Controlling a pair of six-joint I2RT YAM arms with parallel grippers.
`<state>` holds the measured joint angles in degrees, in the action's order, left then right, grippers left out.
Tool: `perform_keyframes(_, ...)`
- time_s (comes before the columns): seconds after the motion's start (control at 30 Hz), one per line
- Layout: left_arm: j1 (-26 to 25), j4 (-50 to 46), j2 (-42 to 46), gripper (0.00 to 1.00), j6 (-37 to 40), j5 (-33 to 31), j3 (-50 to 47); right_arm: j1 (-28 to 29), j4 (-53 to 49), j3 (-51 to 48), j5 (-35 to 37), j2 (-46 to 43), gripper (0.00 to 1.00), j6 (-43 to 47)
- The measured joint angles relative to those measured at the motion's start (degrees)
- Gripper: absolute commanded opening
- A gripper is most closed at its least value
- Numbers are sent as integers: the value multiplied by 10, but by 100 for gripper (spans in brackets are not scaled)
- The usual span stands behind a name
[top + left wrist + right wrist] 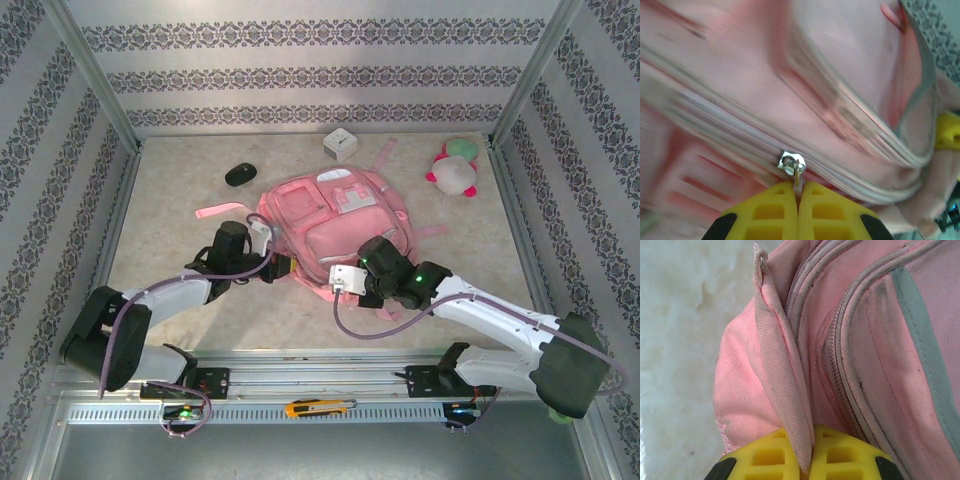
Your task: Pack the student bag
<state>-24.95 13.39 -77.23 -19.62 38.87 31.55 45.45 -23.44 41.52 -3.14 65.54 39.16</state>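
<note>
A pale counter (200,300) between patterned walls (320,80) carries the pink student bag (335,225), flat at its middle; the left fingers (782,200) are clenched on its metal zipper pull (799,176); the right fingers (840,442) pinch a fabric fold (785,390) at the bag's near edge.

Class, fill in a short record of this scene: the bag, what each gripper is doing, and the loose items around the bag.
bag: student bag, pink, lying flat with its front pockets up
left gripper: shut on zipper pull
right gripper: shut on fabric fold at the student bag's edge
loose items: black mouse, white cube, plush toy
near rail: utility knife
</note>
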Motion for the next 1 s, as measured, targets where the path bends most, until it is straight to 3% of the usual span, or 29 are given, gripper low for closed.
perform_keyframes(0.47, -68, -92, 18, 0, 57, 15, 47, -7, 66, 5, 11, 44, 0, -65)
perform_keyframes(0.63, -71, -117, 33, 0, 57, -13, 59, -9, 70, 14, 16, 46, 47, -128)
perform_keyframes(0.73, -73, -126, 51, 0, 57, -33, 63, -23, 58, 17, 15, 20, 67, -216)
perform_keyframes(0.8, -73, -126, 60, 0, 55, -42, 63, -42, 42, 19, 5, -11, 70, -299)
perform_keyframes(1.0, -73, -130, 53, 0, 58, -46, 63, -128, -31, 14, -45, -99, 65, -608)
